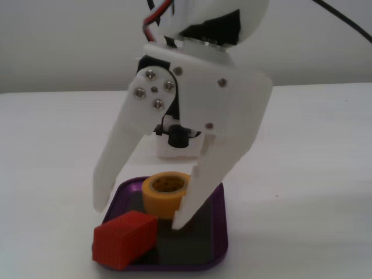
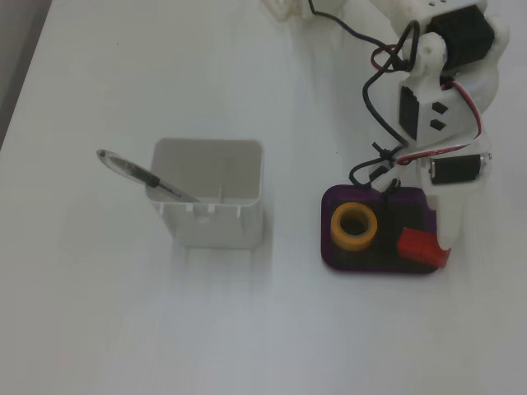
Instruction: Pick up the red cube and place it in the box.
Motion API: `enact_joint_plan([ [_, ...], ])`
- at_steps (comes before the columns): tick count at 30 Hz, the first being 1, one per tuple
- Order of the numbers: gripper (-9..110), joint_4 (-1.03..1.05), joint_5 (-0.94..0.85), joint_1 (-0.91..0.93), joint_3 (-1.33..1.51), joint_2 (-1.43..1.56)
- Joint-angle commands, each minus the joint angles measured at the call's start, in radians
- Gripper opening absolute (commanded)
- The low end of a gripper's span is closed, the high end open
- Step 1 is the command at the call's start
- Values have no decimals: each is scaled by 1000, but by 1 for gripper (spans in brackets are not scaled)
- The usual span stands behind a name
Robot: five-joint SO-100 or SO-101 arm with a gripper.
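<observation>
Red cube (image 1: pixel 124 239): lies tilted on a corner rim of the box (image 1: pixel 216 244) beside tape roll (image 1: pixel 165 193), released; gripper (image 1: pixel 139 216) above, jaws spread and empty, evidently for withdrawal.

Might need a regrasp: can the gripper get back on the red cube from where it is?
Probably yes. The gripper hangs open just above the red cube, nothing between them; the cube sits tilted on the box corner.
</observation>
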Motion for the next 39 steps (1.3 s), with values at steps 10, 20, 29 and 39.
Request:
enact_joint_plan([
  [10, 22, 417, 8, -15, -354, 212],
  [20, 21, 468, -3, -5, -100, 678],
  [29, 21, 433, -2, 91, 554, 1146],
  [39, 21, 175, -64, 224, 1344, 1643],
])
